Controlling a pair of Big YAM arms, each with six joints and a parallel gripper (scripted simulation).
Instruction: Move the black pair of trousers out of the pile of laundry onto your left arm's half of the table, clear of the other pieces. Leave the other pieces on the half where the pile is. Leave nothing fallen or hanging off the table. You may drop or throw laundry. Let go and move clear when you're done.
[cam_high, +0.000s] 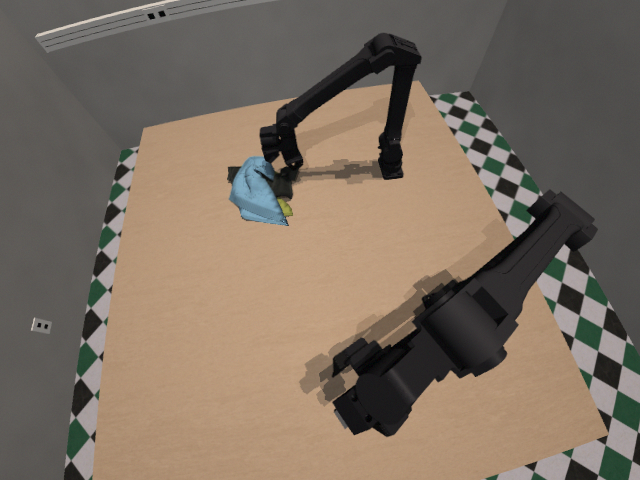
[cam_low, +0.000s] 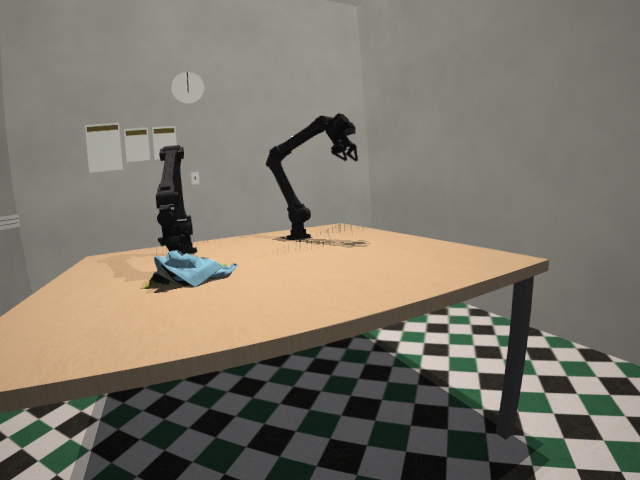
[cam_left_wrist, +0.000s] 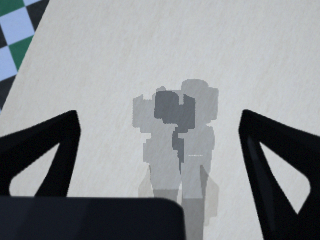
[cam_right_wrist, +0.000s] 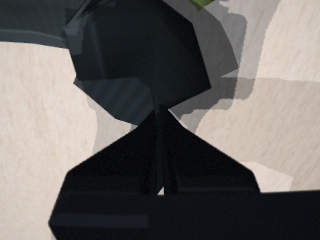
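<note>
The black trousers (cam_high: 282, 187) (cam_low: 161, 276) (cam_right_wrist: 135, 50) lie partly under a light blue piece (cam_high: 253, 191) (cam_low: 193, 269); a dark patch also sticks out on its far side. My right gripper (cam_high: 296, 164) (cam_right_wrist: 160, 119) is low beside the pile, its fingers shut on a dark fold of the trousers that reaches out from the tips. Most of the trousers' outline is hidden by the blue piece. My left gripper (cam_high: 334, 384) (cam_low: 349, 156) (cam_left_wrist: 159, 120) is open and empty, raised above the other half of the table, far from the pile.
A yellow-green piece (cam_high: 284, 207) (cam_right_wrist: 200, 3) peeks out from the pile beside the trousers. The wooden table (cam_high: 206, 310) (cam_low: 361, 289) has its left long edge some way from the pile. The left arm reaches over the table in the top view, from the right edge.
</note>
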